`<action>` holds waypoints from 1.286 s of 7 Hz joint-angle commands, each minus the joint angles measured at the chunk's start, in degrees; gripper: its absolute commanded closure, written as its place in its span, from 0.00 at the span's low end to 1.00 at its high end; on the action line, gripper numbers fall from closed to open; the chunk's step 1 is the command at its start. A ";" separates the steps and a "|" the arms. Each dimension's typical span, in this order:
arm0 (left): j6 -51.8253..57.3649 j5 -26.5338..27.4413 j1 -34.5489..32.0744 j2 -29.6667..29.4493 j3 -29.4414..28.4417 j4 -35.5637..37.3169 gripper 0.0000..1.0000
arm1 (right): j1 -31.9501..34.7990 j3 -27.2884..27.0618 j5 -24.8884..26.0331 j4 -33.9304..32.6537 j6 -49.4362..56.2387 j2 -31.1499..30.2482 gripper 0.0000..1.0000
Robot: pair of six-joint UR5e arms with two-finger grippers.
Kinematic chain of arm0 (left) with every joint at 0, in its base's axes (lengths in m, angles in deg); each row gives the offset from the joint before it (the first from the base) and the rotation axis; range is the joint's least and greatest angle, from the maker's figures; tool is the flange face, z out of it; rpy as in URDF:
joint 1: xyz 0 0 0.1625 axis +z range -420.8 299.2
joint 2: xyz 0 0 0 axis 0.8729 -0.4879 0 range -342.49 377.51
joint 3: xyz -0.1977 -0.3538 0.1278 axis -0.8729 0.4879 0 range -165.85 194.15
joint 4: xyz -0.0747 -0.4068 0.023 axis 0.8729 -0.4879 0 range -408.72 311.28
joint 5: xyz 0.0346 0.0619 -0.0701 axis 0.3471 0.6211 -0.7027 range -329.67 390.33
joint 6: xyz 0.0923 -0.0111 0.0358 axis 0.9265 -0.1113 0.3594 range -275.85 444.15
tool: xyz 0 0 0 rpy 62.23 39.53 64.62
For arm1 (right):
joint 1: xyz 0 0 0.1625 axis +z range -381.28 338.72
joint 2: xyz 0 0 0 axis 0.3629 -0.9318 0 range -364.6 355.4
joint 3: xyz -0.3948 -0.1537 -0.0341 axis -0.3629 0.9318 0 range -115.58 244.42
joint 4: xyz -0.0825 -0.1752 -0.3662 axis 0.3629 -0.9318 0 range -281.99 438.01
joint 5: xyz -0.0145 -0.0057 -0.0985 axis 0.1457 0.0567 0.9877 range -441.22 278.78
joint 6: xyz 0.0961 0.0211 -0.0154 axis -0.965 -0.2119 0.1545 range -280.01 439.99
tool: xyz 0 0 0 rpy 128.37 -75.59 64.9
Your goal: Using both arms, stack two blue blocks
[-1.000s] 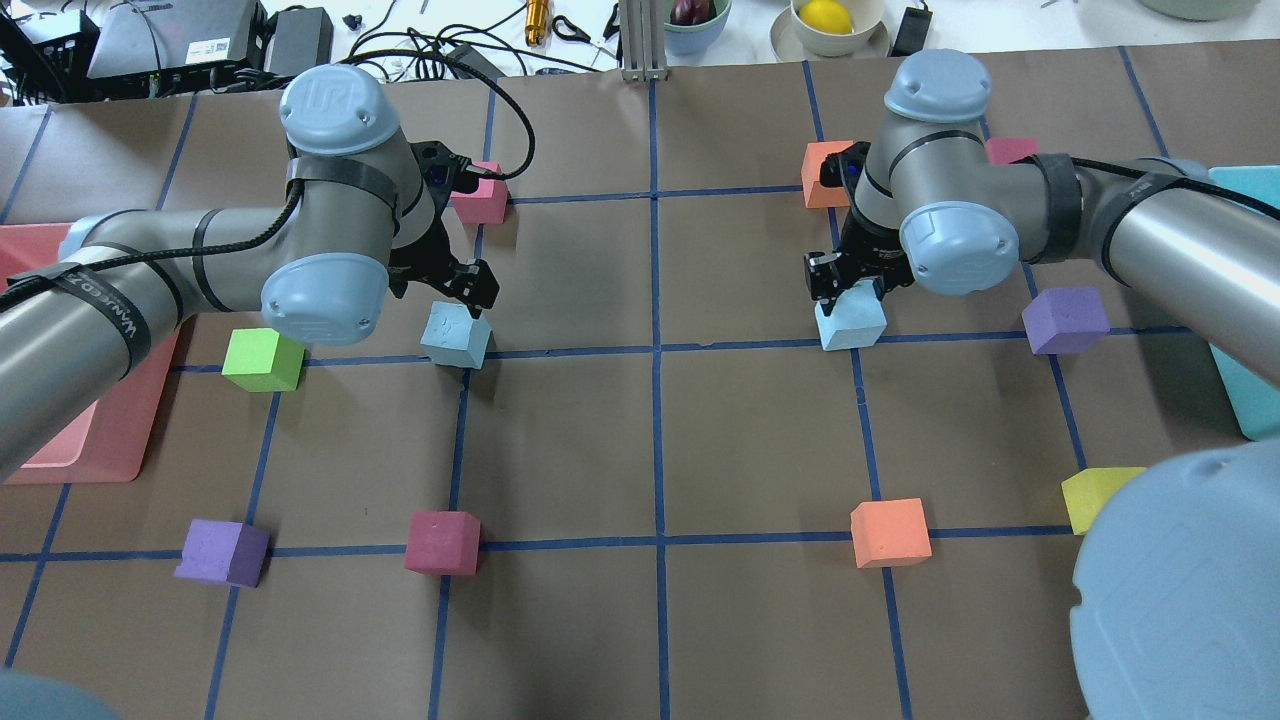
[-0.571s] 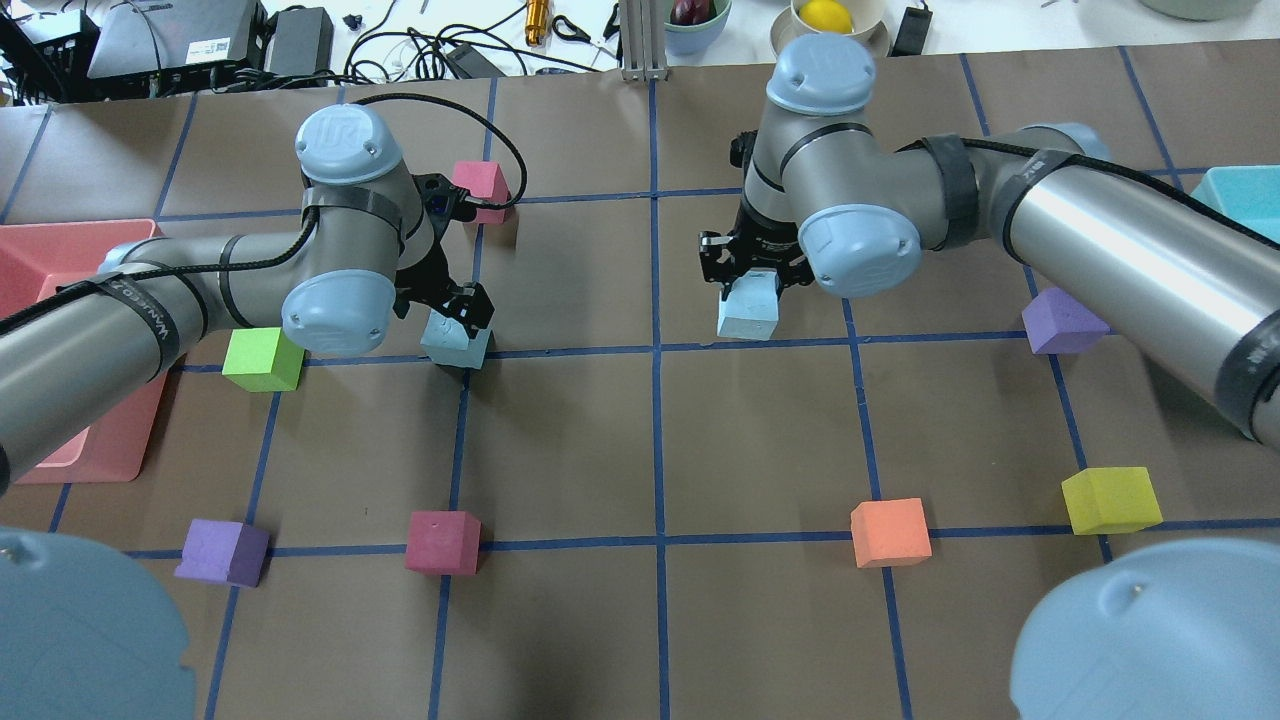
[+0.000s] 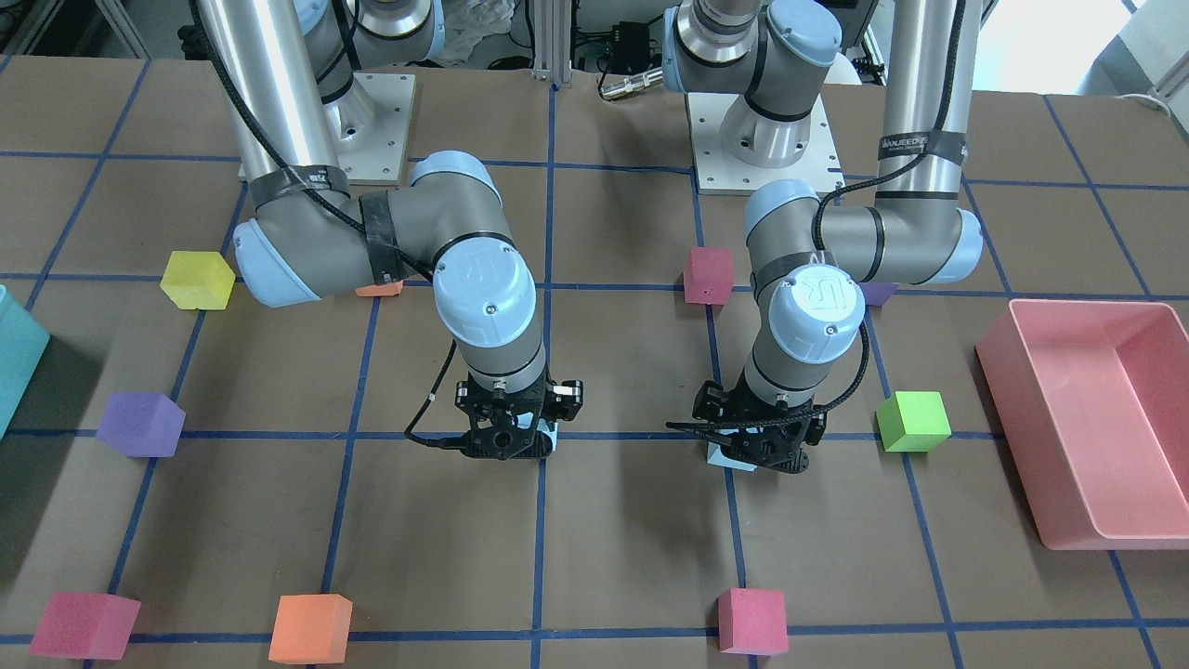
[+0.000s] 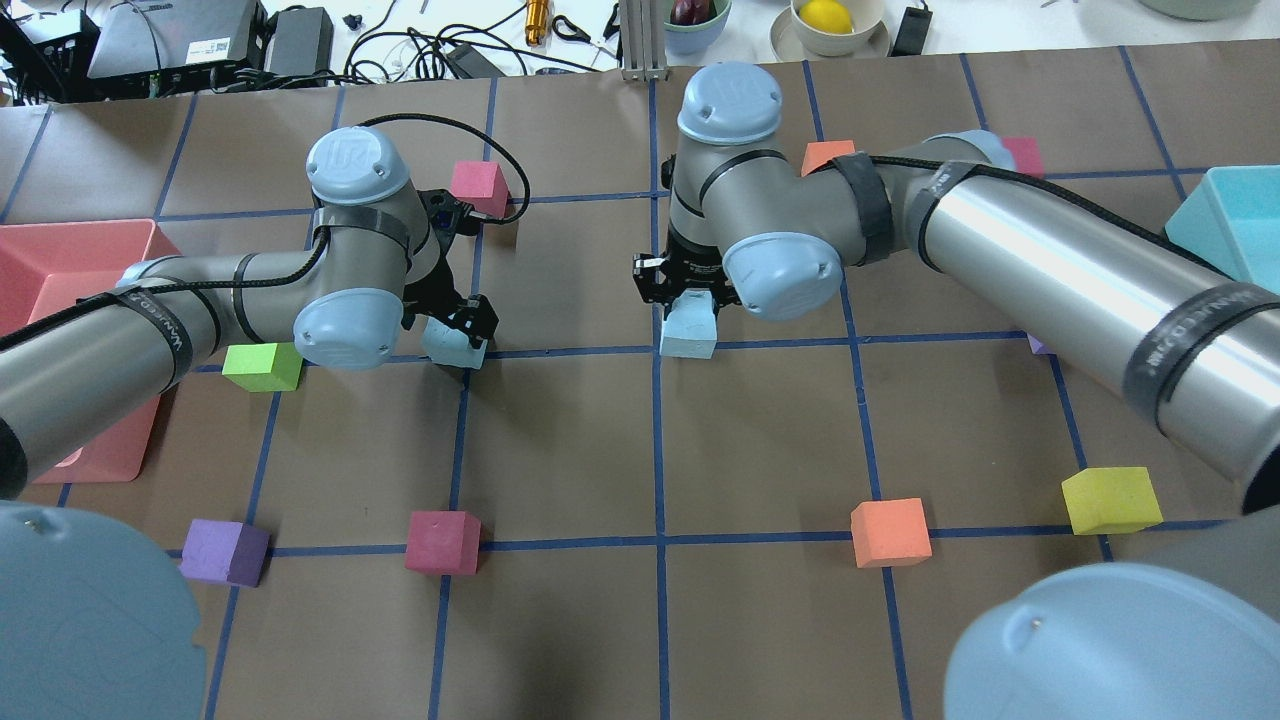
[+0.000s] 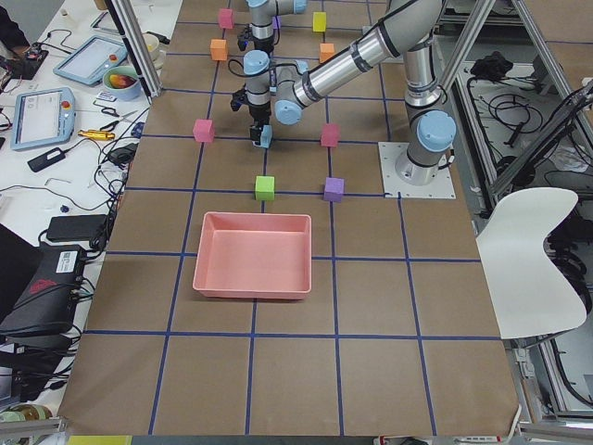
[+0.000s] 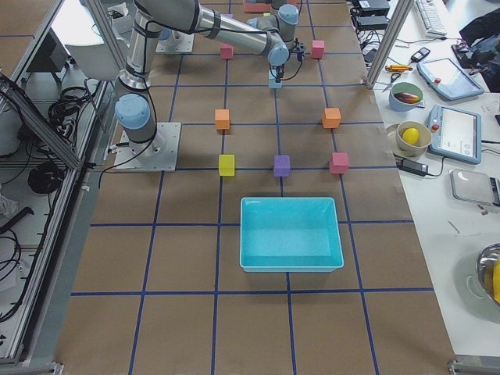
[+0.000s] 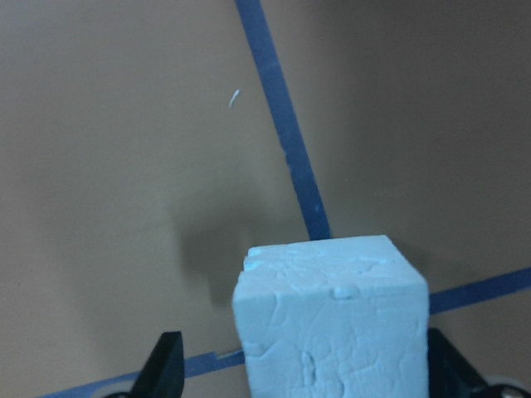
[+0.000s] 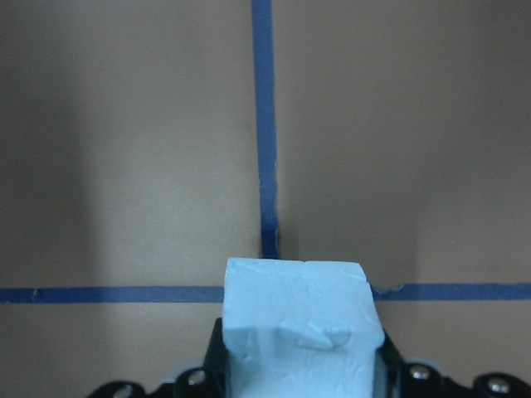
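Observation:
One blue block (image 4: pixel 455 350) sits on the table near a tape crossing. My left gripper (image 4: pixel 457 335) is lowered over it, jaws open on either side. In the left wrist view the block (image 7: pixel 332 323) stands between the fingers (image 7: pixel 168 365), with a gap on the left side. My right gripper (image 4: pixel 690 305) is shut on the second blue block (image 4: pixel 688 335) and holds it at the table's centre line. That block fills the bottom of the right wrist view (image 8: pixel 303 319). In the front view both blocks are mostly hidden behind the grippers (image 3: pixel 506 437) (image 3: pixel 762 451).
A pink bin (image 4: pixel 60 260) stands at the far left and a teal bin (image 4: pixel 1230 220) at the far right. A green cube (image 4: pixel 263 365) lies beside the left arm. Magenta (image 4: pixel 442 541), purple (image 4: pixel 224 551), orange (image 4: pixel 889 532) and yellow (image 4: pixel 1110 500) cubes lie nearer the front.
My right arm has carried its blue block leftward, from the right half to the centre line. My left gripper has come down around the other blue block.

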 commanded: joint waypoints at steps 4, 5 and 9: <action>-4.10 -3.74 0.28 1.64 -0.45 -0.23 1.00 | 0.76 0.96 1.47 -0.81 2.02 2.88 0.01; -4.10 -3.74 0.54 1.73 -0.71 -0.32 1.00 | 0.67 1.05 2.08 -0.72 1.33 2.80 0.00; -7.15 -3.91 0.28 5.41 -1.59 -3.73 1.00 | -3.78 3.76 2.18 6.78 1.67 -3.40 0.00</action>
